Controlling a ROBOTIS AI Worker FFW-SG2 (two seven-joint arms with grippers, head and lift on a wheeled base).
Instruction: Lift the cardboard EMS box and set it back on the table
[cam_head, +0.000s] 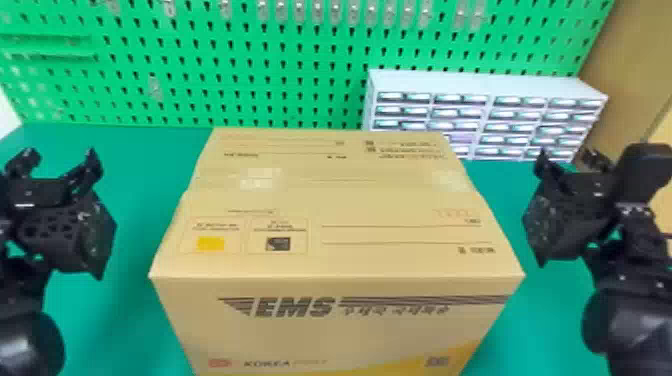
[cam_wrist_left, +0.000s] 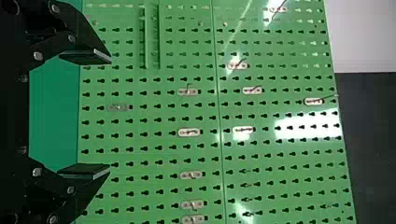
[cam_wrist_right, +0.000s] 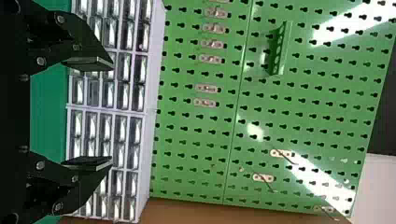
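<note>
The cardboard EMS box (cam_head: 340, 200) stands upright in the middle of the green table (cam_head: 135, 165) in the head view, its printed front facing me. To its left, apart from it, is my left gripper (cam_head: 60, 160), open and holding nothing. My right gripper (cam_head: 570, 160) stands off the box's right side, likewise empty. In the left wrist view the left gripper (cam_wrist_left: 109, 114) has its two fingers spread wide. The right wrist view shows the right gripper (cam_wrist_right: 112, 114) with a broad gap between its fingers.
A green pegboard (cam_head: 225, 65) with small hooks rises behind the table. At the back right stands a white cabinet of small drawers (cam_head: 485, 120), close behind the box's rear right corner. A tan surface (cam_head: 635, 65) lies beyond it.
</note>
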